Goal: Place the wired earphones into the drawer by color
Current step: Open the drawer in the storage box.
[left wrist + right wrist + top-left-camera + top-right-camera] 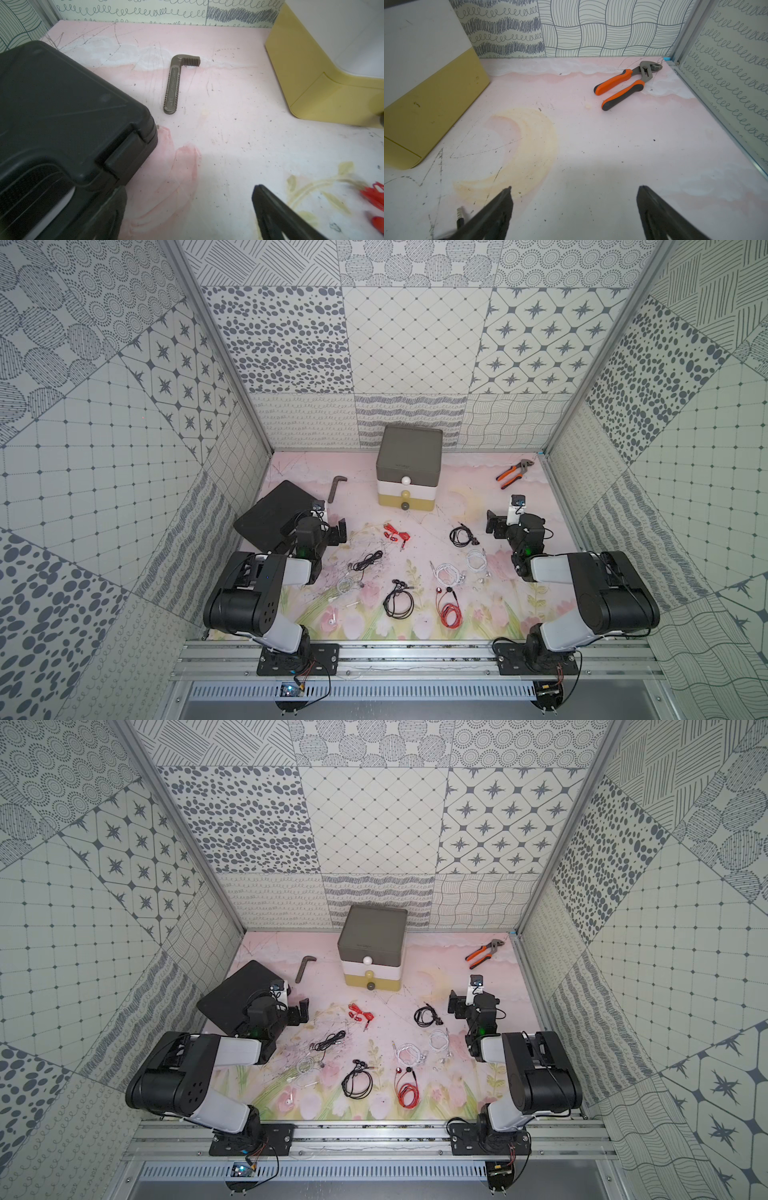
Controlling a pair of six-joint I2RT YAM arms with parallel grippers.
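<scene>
Eight coils of earphones [448, 571] lie loose on the flowered mat [469, 497], all of them outside the drawer [409, 466]. The drawer stands mid-table against the far wall, its three knobbed fronts facing the arms' bases. Its tiers stack dark grey over white over mustard, and all three look pushed in.

In both top views the near red coil [407, 1092] is drawn out long, running near to far. So is the near black coil [398, 599] just beside it. A third, the slim black coil [368, 561], stretches on a diagonal toward the left arm. The far red coil [396, 534] and the far black coil [461, 536] lie closest to the drawer, with bare mat between them and its front.

The left gripper [338, 531] hovers with jaws wide and empty. It is at the corner of the black case [274, 514], which fills the left edge. The right gripper [492, 524], jaws also wide and empty, hangs just beside the far black coil. In its wrist view a jack plug [460, 216] shows next to one finger.

A wrench jaw [176, 83] lies between case and drawer, its long axis near to far. The pliers [512, 473] sit in the far right corner, well apart from the earphones. Patterned walls close three sides.
</scene>
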